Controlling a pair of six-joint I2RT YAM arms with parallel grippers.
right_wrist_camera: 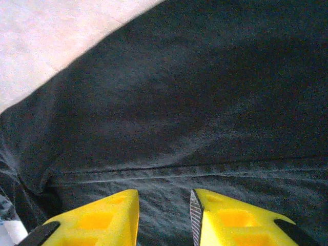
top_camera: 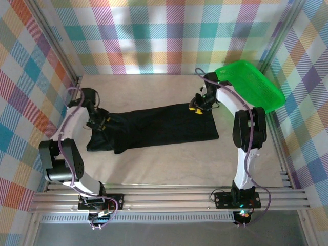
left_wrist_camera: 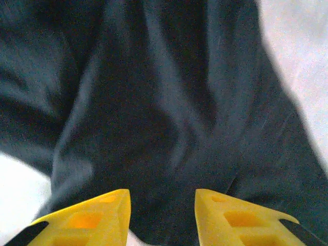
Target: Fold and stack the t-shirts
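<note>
- Bright green plastic mesh basket point(top_camera: 254, 84): sits at the far right corner.
- Pale beige flat tabletop point(top_camera: 154, 169): matte surface.
- Multicoloured plaid cloth walls point(top_camera: 154, 31): enclose three sides.
- Silver aluminium rails point(top_camera: 169, 197): run along the near edge.

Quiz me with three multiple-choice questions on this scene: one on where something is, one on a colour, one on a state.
1. Where is the basket? A near left corner; B far right corner; C centre.
2. What colour is the shirt? A white; B red; C black.
3. How is the left gripper? A open above the shirt; B shut on the basket; C clamped tight together.

Answers:
1 B: the top view shows it at the far right.
2 C: the cloth is black in all three views.
3 A: the left wrist view shows a clear gap between the yellow fingers, with cloth beyond.
</note>
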